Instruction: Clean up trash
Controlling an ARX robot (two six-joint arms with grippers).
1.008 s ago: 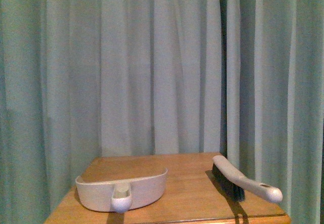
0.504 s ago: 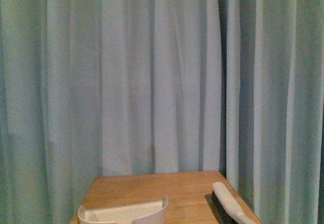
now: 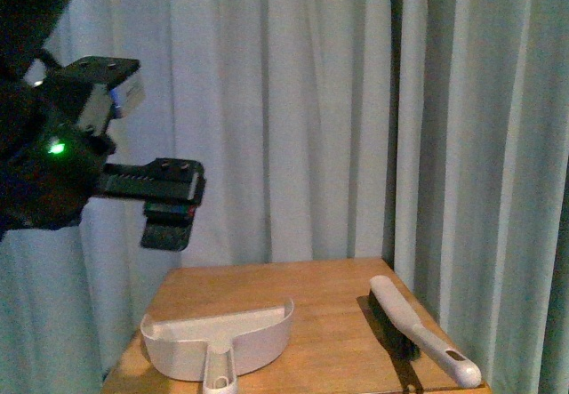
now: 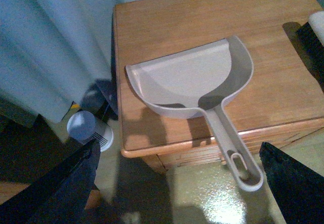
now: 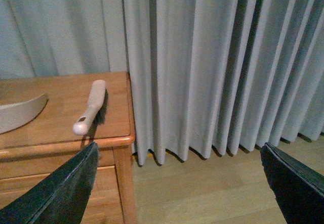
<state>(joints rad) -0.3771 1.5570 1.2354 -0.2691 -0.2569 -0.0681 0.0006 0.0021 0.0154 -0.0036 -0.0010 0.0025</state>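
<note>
No trash shows in any view. A pale pinkish dustpan [image 3: 218, 336] lies on the wooden table [image 3: 329, 292], its handle over the front edge. A white-handled dark-bristled brush [image 3: 418, 327] lies to its right. My left gripper [image 3: 178, 205] is open and empty, high above the table's left side. In the left wrist view it [image 4: 177, 193] hangs over the dustpan [image 4: 192, 77] and its handle. My right gripper [image 5: 177, 183] is open and empty over the floor, right of the table, with the brush [image 5: 90, 107] off to one side.
Pale green-grey curtains [image 3: 293, 109] hang behind and to the right of the table. A small round white object [image 4: 88, 128] stands on the floor by the table's left side. Wooden floor [image 5: 202, 183] lies right of the table. The table has drawers below its front edge [image 5: 55, 161].
The front view has shifted up and back down. My left arm has come into view at the upper left. The dustpan and brush lie as before.
</note>
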